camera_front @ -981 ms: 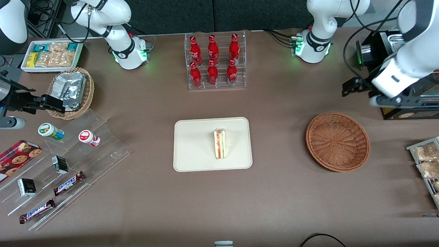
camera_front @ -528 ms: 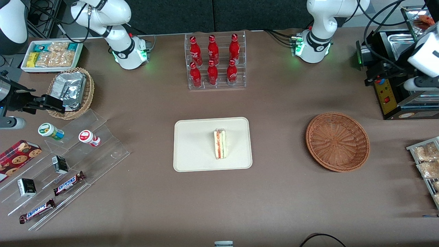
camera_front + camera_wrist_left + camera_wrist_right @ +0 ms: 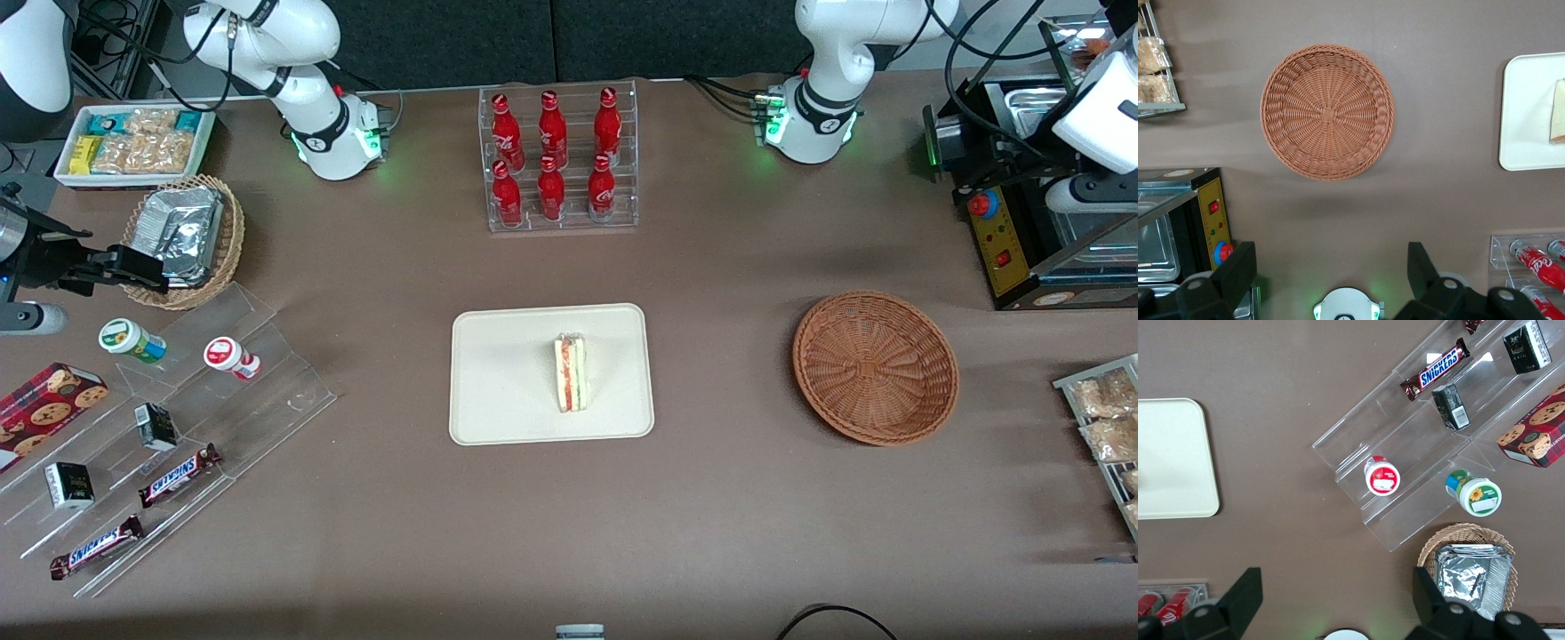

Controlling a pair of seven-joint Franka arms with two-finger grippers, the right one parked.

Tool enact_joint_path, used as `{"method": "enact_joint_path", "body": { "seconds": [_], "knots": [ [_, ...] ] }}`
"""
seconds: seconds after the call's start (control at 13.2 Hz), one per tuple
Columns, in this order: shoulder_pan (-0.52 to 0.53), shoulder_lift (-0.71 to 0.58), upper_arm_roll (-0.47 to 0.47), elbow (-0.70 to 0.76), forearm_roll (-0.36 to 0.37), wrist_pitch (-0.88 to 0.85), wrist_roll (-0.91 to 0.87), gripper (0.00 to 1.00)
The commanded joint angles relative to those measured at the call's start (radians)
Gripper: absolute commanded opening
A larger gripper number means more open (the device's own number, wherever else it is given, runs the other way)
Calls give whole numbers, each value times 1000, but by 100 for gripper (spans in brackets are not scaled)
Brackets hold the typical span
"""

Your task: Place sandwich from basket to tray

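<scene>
We see the sandwich (image 3: 571, 372) on the tray (image 3: 507, 382), the basket (image 3: 876, 366) empty, our gripper (image 3: 1331, 270) spread wide high above the table near the basket.

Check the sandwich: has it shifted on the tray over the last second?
No. The sandwich stands at the same spot on the tray, same gap to the rim. The gripper, open, hangs high above the empty basket.

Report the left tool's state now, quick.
Left tool: open, holding nothing, raised high above the table near the basket.
</scene>
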Motion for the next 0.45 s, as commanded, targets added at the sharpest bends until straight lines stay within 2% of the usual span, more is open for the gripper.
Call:
{"method": "enact_joint_path", "body": {
  "seconds": [0.0, 0.38],
  "knots": [
    [10, 22, -20, 42, 21, -31, -5, 100],
    [10, 26, -26, 41, 9, -80, -6, 100]
  ]
}}
